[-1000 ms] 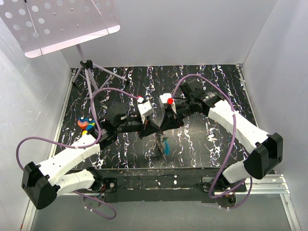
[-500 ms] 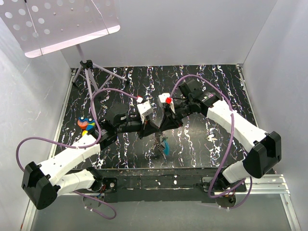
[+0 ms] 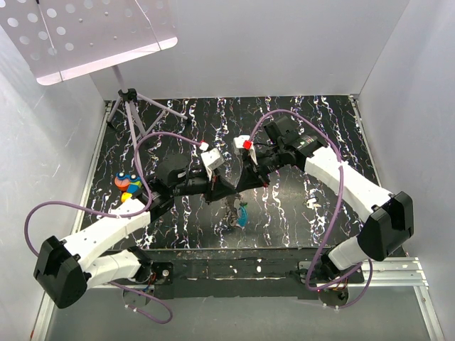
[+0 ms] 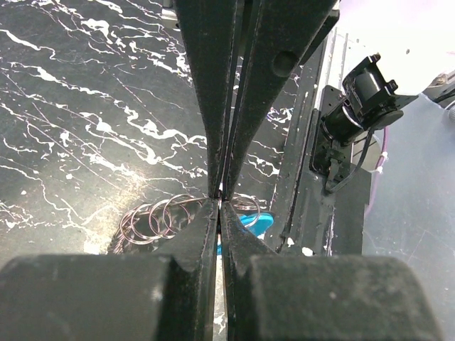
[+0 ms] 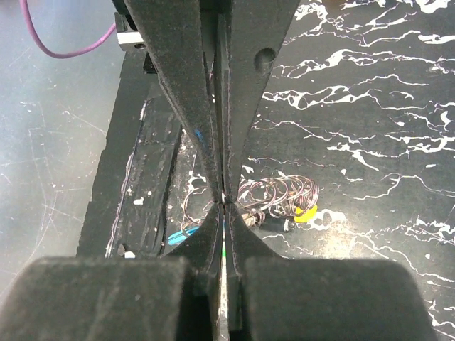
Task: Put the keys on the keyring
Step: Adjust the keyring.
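The right gripper (image 5: 222,207) has snapped shut since a second ago, and its wrist has drawn slightly toward the back wall. The left gripper (image 4: 219,207) stays clamped. We see both pairs of matte black fingers meeting tip to tip above the table (image 3: 284,209), glossy black with white marble veins. Whether anything is pinched between them, we cannot tell. Just beneath the tips sits the keyring (image 4: 160,219), thin silvery wire loops overlapping in a chain. The small metal keys (image 3: 242,215) are beside it, one with a smooth teal-blue plastic head, one yellow, about where they were.
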Controlling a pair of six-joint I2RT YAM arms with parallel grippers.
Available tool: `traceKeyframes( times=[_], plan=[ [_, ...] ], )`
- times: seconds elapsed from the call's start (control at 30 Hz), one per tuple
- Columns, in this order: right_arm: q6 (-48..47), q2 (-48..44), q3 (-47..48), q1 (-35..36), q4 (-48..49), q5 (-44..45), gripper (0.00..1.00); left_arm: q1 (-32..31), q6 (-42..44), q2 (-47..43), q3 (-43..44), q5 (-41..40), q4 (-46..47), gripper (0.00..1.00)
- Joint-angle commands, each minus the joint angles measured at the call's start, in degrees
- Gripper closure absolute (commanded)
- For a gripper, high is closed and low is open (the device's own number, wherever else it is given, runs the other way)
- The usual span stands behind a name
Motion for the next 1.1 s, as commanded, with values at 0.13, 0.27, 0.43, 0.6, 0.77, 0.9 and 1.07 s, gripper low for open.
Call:
traceKeyframes(
  times=[0.13, 0.27, 0.43, 0.6, 0.77, 0.9, 1.07],
  plan=[
    [3.8, -1.0, -2.2, -1.6, 4.5, -3.2, 0.99, 2.7, -4.8, 2.0, -2.0, 4.2, 10.9, 0.88],
    [4.7, -1.1, -3.0, -2.6, 5.3, -4.4, 0.99, 4.1, -6.9, 2.5, -3.4, 6.2, 13.6, 0.78],
    [5.5, -1.0, -4.0, -3.2, 6.2, -5.2, 0.99, 5.4, -9.0, 2.4, -4.3, 6.8, 16.0, 0.64],
    [7.1, -1.0, -4.8, -4.4, 7.6, -5.8, 0.99, 6.6, -9.4, -1.1, -5.2, 4.6, 16.1, 0.52],
    [9.4, -1.1, -5.5, -5.9, 9.3, -6.5, 0.99, 6.8, -8.4, -1.9, -4.7, 6.4, 12.3, 0.48],
    [10.3, -1.2, -5.8, -6.6, 10.0, -7.2, 0.99, 6.8, -10.7, -1.7, -5.0, 6.6, 12.8, 0.48],
    [10.6, -1.5, -6.3, -7.1, 10.1, -8.7, 0.99, 6.8, -14.8, 0.0, -6.8, 5.2, 16.3, 0.48]
  ],
)
